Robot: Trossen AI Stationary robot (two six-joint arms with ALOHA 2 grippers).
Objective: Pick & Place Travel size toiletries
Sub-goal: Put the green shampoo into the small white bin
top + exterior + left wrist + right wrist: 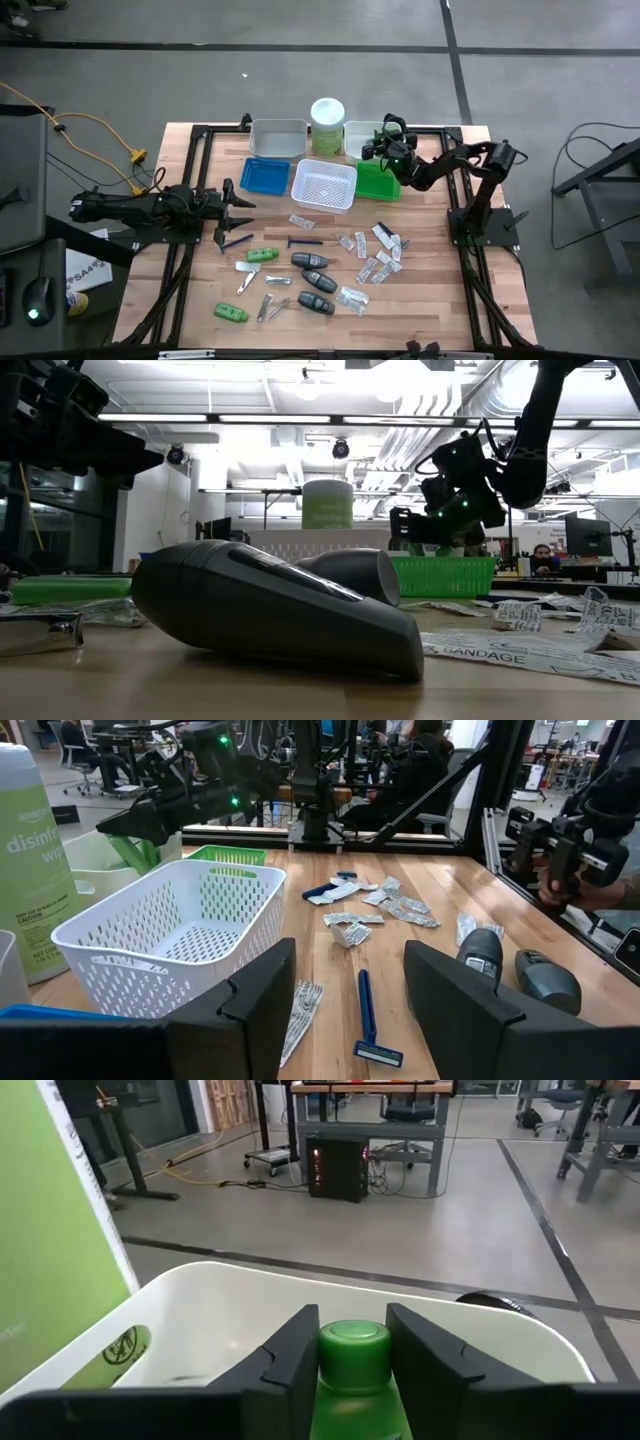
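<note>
My right gripper (354, 1355) is at the table's far right, over the white tray (250, 1315), shut on a green tube (354, 1370). Another green item (125, 1348) lies inside that tray. On the near half of the table lie more green tubes (262, 255), dark grey oval cases (310, 261), blue razors (305, 241), clear packets (375, 262) and metal clippers (272, 305). My left gripper (240, 205) waits open at the left edge, pointing level across the table, with nothing between its fingers. My right gripper pinches the green tube between its two fingers at the cap end (354, 1342). The tube hangs down across the fingers with its round cap pointing up. The fingers come about level from the table's right side. The tube hangs clear above the white tray's hollow.
Along the far edge stand a grey tray (278, 138), a pale-green canister with a white lid (327, 125), a blue tray (264, 176), a white perforated basket (324, 186) and a green tray (378, 182). Black frame rails border the table's left and right sides.
</note>
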